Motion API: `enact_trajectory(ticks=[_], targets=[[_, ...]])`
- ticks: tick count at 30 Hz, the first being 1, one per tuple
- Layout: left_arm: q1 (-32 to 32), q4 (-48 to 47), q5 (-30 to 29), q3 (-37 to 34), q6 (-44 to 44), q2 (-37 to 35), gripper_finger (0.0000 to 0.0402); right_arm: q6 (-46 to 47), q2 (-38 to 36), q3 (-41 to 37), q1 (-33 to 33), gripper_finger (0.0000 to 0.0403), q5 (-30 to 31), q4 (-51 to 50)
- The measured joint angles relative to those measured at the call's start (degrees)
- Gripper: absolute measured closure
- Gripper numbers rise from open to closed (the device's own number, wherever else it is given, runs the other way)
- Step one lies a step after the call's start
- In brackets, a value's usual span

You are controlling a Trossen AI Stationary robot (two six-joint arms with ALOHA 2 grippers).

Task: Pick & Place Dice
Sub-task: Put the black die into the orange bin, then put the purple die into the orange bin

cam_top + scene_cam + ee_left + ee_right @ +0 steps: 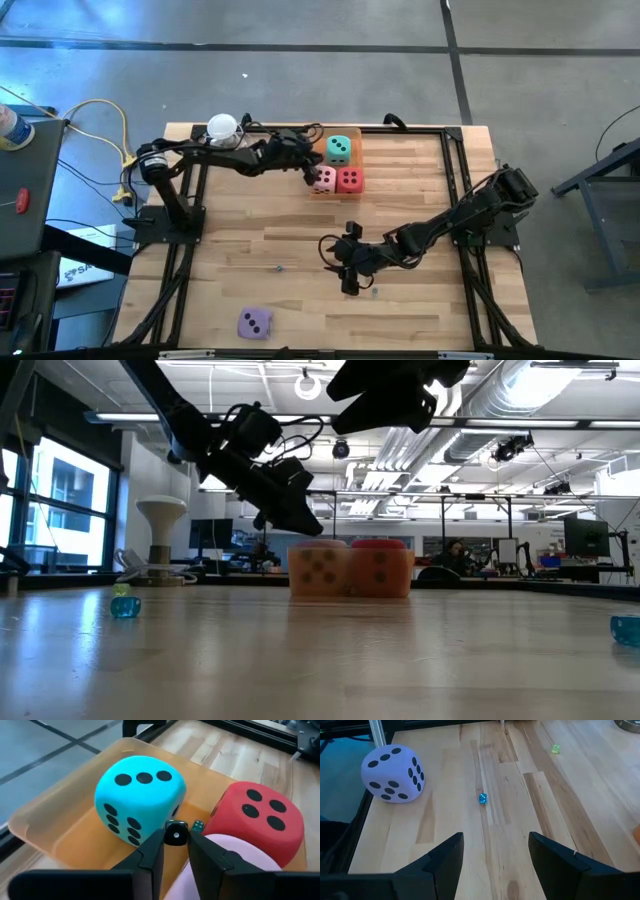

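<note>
Wooden bench (pixel 400 200), framed by black rails. Orange tray (pixel 60 825) near the far edge holds the teal die (pixel 339 148), red die (pixel 350 180) and pink die (pixel 325 179), the last two touching. Left end effector (pixel 310 176) hangs over the tray just beside the pink die, clenched on a small black die (pixel 175 833) above the gap between teal and red. Purple die (pixel 254 322) sits alone near the front edge. Right end effector (pixel 340 268) hovers mid-bench, released and empty, well apart from the purple die. Tiny blue die (pixel 482 798) lies between them.
</note>
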Motion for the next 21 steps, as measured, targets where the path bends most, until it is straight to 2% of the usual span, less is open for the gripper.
enact_trajectory(ticks=[15,21], targets=[[0.0,1.2,0.0,0.1,-0.5,0.4,0.022,0.0,0.0,0.0,0.0,0.0188,0.0,0.0],[-0.2,2.0,1.1,0.0,-2.4,-2.8,0.0211,0.0,0.0,0.0,0.0,0.0188,0.0,-0.3]])
